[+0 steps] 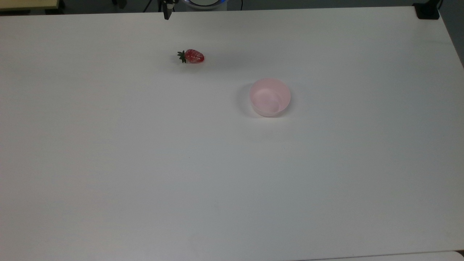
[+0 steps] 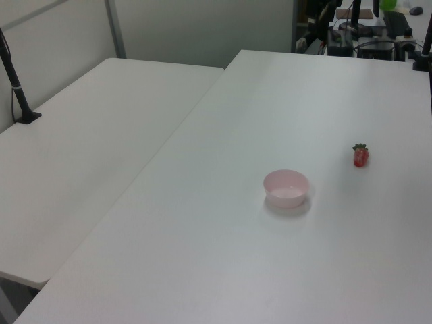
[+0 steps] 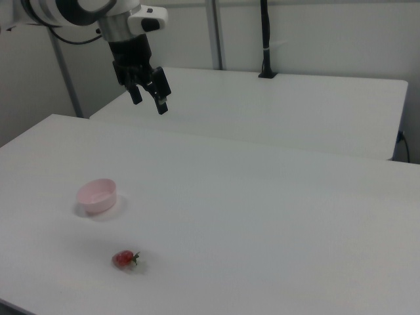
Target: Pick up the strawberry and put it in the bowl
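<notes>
The red strawberry (image 1: 194,56) lies on its side on the white table, green cap toward the top view's left. It also appears as the strawberry (image 2: 361,156) and the strawberry (image 3: 124,259). The pale pink bowl (image 1: 270,96) stands upright and holds nothing, to the strawberry's lower right in the top view; the bowl (image 2: 286,187) and the bowl (image 3: 97,195) match it. My gripper (image 3: 149,100) hangs open high above the table, well clear of both objects, with nothing between its fingers. One fingertip (image 1: 166,15) pokes in at the top view's upper edge.
The white table (image 1: 145,163) spreads wide around both objects. A second white table (image 2: 81,155) adjoins it. A black clamp post (image 3: 266,39) stands on that second table, and another black clamp (image 1: 427,11) sits at the far right corner in the top view.
</notes>
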{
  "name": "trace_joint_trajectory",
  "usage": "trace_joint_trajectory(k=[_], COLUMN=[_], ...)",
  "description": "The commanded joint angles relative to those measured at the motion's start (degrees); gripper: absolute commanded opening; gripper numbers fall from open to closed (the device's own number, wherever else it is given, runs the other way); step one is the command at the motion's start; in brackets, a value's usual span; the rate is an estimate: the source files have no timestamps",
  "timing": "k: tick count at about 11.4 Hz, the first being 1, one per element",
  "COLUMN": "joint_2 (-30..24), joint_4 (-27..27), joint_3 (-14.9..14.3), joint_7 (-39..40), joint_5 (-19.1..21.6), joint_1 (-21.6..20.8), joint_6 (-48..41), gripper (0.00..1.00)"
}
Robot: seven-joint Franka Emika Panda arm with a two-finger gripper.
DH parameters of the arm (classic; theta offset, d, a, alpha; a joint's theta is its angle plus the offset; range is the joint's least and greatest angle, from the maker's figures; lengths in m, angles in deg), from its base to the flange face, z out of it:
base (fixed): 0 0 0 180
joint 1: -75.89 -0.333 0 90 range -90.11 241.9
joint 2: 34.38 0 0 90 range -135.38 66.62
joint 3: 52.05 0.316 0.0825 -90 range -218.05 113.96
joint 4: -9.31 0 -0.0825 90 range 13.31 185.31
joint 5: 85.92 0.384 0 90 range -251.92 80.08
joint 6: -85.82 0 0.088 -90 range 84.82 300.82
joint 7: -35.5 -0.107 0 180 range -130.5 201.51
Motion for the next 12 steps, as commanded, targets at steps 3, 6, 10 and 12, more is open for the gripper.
trace_joint_trajectory(k=[3, 6, 10, 12], joint_2=[-1.1, -1.0, -0.9, -1.1], joint_4=[0.9, 0.8, 1.0, 2.3], joint_3=[-1.2, -1.3, -1.3, -1.3], joint_7=[0.8, 0.8, 2.5, 14.8], joint_5=[1.3, 2.0, 1.9, 1.2], joint_1=[-0.9, -0.7, -0.6, -0.5], joint_6=[0.7, 0.7, 0.7, -0.3], gripper=[1.00, 1.00, 1.00, 1.00])
